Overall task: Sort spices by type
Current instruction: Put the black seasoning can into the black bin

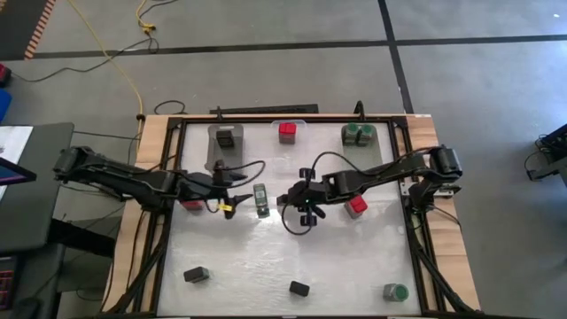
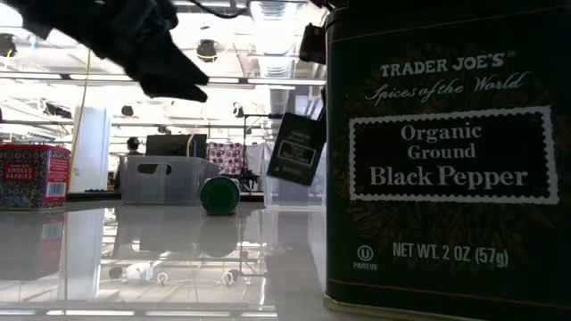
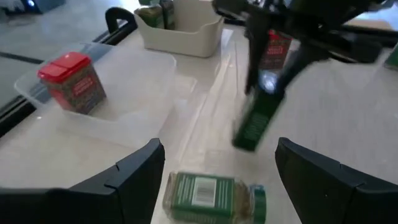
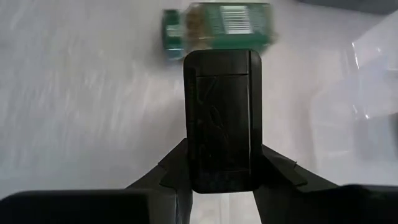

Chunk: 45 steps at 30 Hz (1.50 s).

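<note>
My right gripper [image 1: 306,206] is shut on a black spice box [image 4: 224,124] over the table's middle. A green-lidded jar [image 1: 261,199] lies on its side on the table between my two grippers. My left gripper [image 3: 217,180] is open just left of the jar [image 3: 211,196], its fingers apart from it. At the far edge, one bin [image 1: 227,142] holds a black box, another a red box [image 1: 288,133], and a third holds green jars [image 1: 358,135]. Loose red boxes sit at the left arm [image 1: 190,204] and right arm [image 1: 356,206]. My right gripper pinches the black box by its two long side faces near one end [image 4: 224,171], one finger [image 4: 171,174] on each side. The fingers slant down from above and lie along the box. The box [image 2: 299,147] hangs tilted below them, clear of the table.
Near the table's near edge stand two black boxes [image 1: 197,276], [image 1: 299,288] and a green-lidded jar [image 1: 395,291]. In the low view a black pepper box [image 2: 446,152] fills the right side. A dark frame [image 1: 407,177] borders the table. Cables loop beside both wrists.
</note>
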### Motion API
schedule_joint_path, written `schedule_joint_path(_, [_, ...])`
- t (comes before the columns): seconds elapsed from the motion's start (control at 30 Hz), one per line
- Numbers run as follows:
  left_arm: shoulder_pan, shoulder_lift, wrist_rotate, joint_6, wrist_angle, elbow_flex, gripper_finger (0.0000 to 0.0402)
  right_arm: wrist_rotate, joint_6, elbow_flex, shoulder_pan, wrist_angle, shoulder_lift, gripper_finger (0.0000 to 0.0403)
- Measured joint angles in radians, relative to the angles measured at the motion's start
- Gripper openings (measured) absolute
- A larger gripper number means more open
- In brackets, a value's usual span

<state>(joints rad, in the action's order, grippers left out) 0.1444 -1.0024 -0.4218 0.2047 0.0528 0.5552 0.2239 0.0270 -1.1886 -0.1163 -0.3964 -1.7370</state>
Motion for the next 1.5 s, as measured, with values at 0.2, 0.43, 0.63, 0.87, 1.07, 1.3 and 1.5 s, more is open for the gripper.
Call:
schedule_joint_path(0.2, [0.0,-0.199,0.006,-0.087,-0.072,0.171,0.0295,0.0,-0.006,-0.015,-0.053,0.011,-0.021,0.0148])
schedule_joint_path(0.43, [0.0,-0.412,0.027,-0.083,-0.08,0.316,0.0295,0.011,-0.026,-0.017,-0.074,0.013,0.019,0.0148])
schedule_joint_path(0.63, [0.0,-0.518,0.101,-0.1,-0.077,0.388,0.0295,0.011,-0.027,-0.015,-0.072,-0.028,0.016,0.0148])
schedule_joint_path(0.87, [0.0,-0.535,0.142,-0.124,-0.036,0.399,0.0295,0.01,-0.049,-0.014,-0.073,-0.061,0.017,0.0148])
schedule_joint_path(1.07, [0.0,-0.535,0.188,-0.111,-0.03,0.401,0.0295,0.014,-0.054,-0.015,-0.07,-0.064,0.017,0.0148])
schedule_joint_path(1.3, [0.0,-0.535,0.192,-0.111,-0.022,0.401,0.0295,0.074,-0.048,-0.015,-0.064,-0.039,0.017,0.0149])
schedule_joint_path(1.5, [0.0,-0.535,0.185,-0.125,0.003,0.401,0.0295,0.073,-0.018,-0.015,-0.067,0.023,0.017,0.0149])
